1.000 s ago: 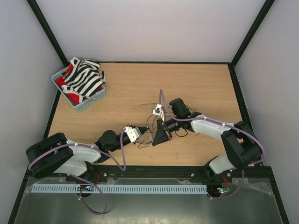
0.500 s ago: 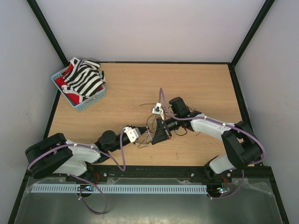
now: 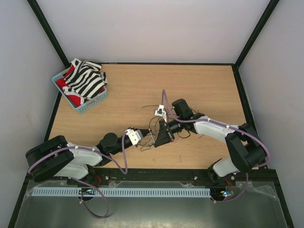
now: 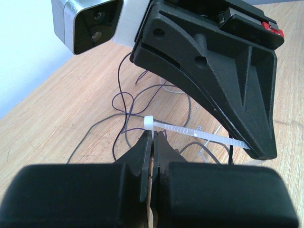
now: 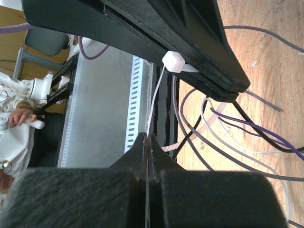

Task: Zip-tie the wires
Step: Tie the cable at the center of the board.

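top external view: found the wires (image 3: pixel 153 127) as a loose, thin tangle on the bench (image 3: pixel 199 85), about midway along its near half, lying between and under both pincer tips. noted left pincer (image 3: pixel 144 138) at the tangle's left side and right pincer (image 3: pixel 158 141) at its right, tips just beside each other.

left wrist view: saw left pincer clenched, with the white head of the zip tie (image 4: pixel 148 122) poking out at its tips. traced the ribbed strap across to the right pincer's tips. located wires on the bench behind and below the strap.

right wrist view: saw right pincer clenched on the thin strap tail, with dark, purple and pale strands looping just right of its tips. cannot tell whether the strap encircles any strand.

logged blue basket (image 3: pixel 80 102) with striped cloth (image 3: pixel 88 80) at the far left corner, well apart.
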Tool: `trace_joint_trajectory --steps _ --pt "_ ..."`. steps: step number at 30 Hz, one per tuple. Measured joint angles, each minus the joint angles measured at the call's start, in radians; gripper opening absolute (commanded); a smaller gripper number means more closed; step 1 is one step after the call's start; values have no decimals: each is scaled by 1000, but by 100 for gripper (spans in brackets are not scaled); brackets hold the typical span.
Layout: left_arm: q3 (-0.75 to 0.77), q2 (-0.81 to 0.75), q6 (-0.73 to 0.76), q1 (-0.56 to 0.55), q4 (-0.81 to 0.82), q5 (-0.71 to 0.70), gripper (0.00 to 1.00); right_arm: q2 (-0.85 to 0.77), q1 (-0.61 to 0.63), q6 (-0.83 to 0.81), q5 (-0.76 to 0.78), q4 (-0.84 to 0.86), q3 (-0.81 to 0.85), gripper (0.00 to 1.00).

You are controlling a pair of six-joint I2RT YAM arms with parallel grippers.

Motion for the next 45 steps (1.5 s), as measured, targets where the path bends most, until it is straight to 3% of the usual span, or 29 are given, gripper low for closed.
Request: trace_joint_trajectory --steps 45 --pt "1 15 0 0 0 -6 0 0 -18 0 13 0 -12 0"
